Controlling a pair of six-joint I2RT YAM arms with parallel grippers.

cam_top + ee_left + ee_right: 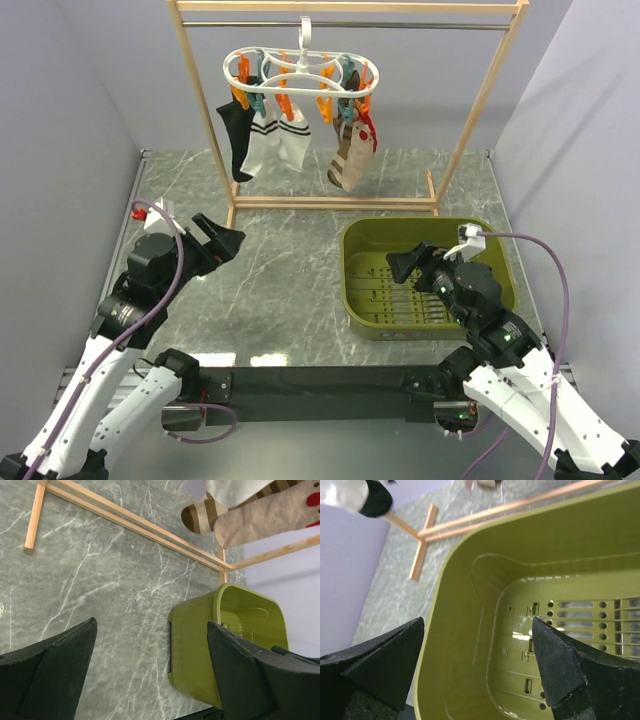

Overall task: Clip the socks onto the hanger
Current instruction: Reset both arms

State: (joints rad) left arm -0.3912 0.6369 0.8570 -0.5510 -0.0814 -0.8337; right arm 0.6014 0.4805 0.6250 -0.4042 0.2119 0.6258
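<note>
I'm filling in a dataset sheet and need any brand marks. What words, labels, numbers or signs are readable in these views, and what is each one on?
None: no word, number or sign can be read in any view.
The green basket, hanger, socks and wooden rack show no markings. The red patches on a beige sock are cut off at the frame edge and do not read as letters.
</note>
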